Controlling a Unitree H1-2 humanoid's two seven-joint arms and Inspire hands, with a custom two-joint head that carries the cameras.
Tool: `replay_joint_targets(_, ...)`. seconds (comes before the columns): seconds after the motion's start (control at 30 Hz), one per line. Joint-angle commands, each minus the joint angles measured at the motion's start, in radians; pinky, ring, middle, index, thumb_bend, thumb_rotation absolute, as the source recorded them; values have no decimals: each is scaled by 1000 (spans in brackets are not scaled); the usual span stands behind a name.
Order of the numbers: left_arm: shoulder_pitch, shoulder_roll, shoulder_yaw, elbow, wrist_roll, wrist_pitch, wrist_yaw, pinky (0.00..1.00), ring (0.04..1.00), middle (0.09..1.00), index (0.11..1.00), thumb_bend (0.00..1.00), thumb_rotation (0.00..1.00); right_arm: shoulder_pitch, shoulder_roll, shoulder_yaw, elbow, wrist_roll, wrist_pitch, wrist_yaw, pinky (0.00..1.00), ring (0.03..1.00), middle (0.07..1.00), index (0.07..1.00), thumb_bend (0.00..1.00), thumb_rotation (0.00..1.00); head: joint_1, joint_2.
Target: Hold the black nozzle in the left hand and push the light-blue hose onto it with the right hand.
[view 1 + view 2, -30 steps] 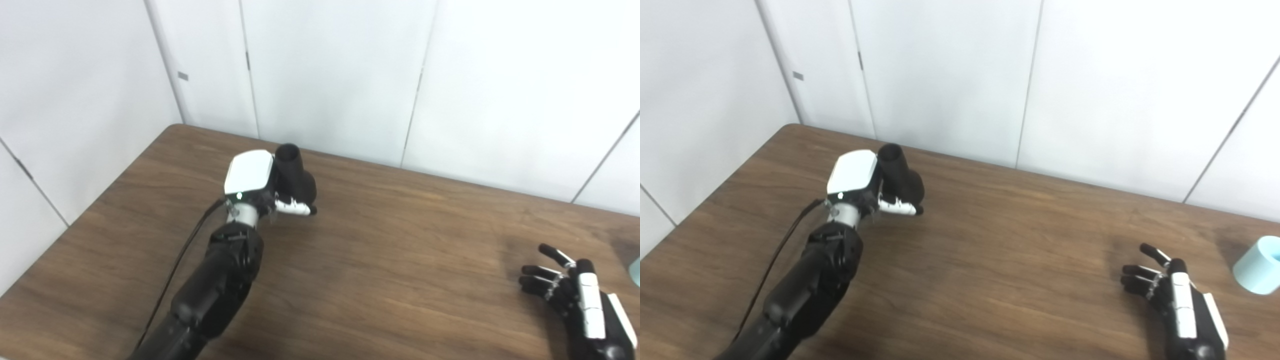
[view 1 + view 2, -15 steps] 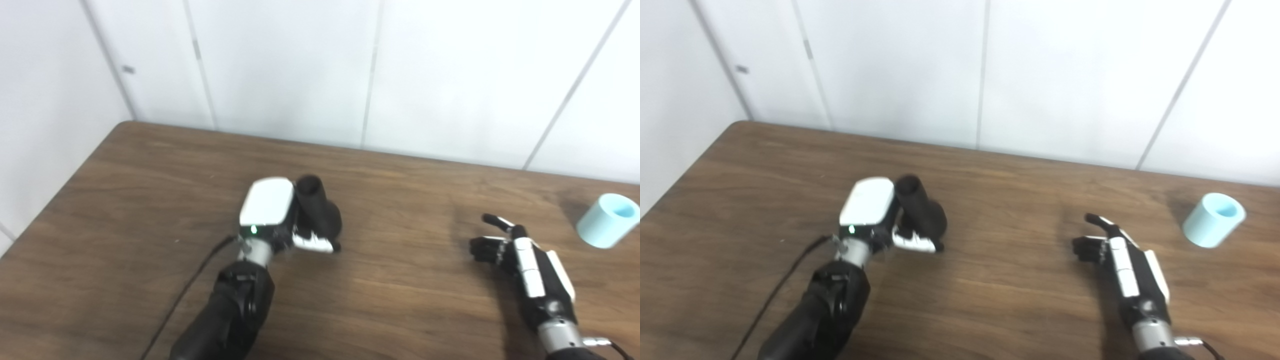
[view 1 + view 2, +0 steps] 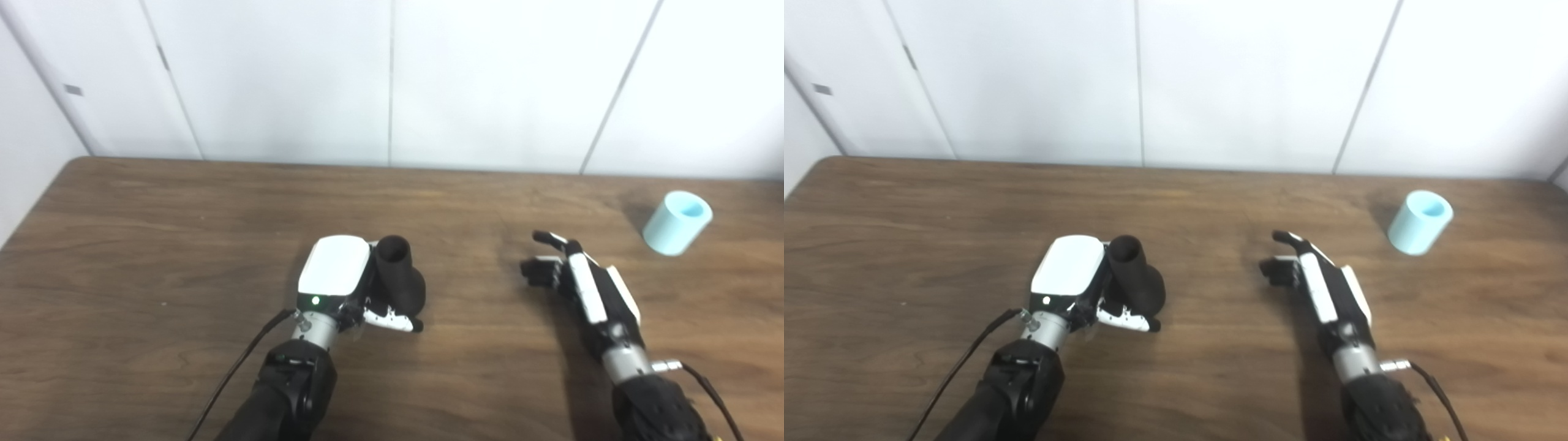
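My left hand is shut on the black nozzle, holding it just above the middle of the brown table with its open round mouth tilted up and away. The light-blue hose, a short wide tube, lies at the far right of the table with its opening facing up and right. My right hand hovers open over the table, fingers loosely curled and thumb out, well to the left of the hose and apart from it.
White wall panels rise directly behind the table's far edge. A black cable trails along my left forearm. The table's left corner shows at the upper left.
The camera has swung right, bringing the hose fully into view. My right hand has stayed in about the same place over the table. The left hand keeps its hold on the nozzle.
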Motion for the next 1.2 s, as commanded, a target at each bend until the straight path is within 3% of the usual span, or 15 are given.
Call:
replay_joint_targets(0.0, -3, -9, -20, -1, 37, -28, 5, 770, 629, 498, 477, 525, 0, -5, 7, 10, -34, -3, 2, 4, 632, 658, 598, 795, 435, 1000, -12, 3)
replay_joint_targets(0.27, 18, -26, -66, 24, 80, -69, 10, 854, 620, 486, 486, 526, 0, -5, 25, -4, -60, 2, 25, -3, 580, 676, 649, 801, 418, 985, -47, 11)
replay_joint_targets(0.33, 23, -33, -67, 24, 92, -67, 1, 877, 621, 489, 484, 525, 0, -7, 15, -18, -75, 18, 28, 7, 571, 663, 660, 791, 377, 884, -60, 13)
replay_joint_targets(0.5, 29, -44, -59, 26, 102, -72, 0, 905, 625, 487, 485, 525, 0, -21, -6, -66, -108, -2, 31, -17, 543, 631, 668, 765, 389, 413, -80, 11)
replay_joint_targets(0.67, 29, -43, -48, 29, 94, -83, -1, 903, 625, 488, 485, 525, 0, -43, -21, -128, -139, 14, 42, -40, 617, 669, 679, 738, 512, 271, -113, 5)
replay_joint_targets(0.97, 36, -33, -24, 32, 63, -109, 7, 901, 624, 486, 487, 525, 0, -87, -102, -209, -84, 9, -43, -53, 611, 667, 693, 758, 651, 246, -197, -14)
replay_joint_targets(1.17, 44, -28, -2, 24, 53, -123, -3, 893, 627, 492, 483, 525, 0, -123, -147, -207, -171, -89, 9, -85, 597, 665, 699, 735, 639, 191, -251, -24)
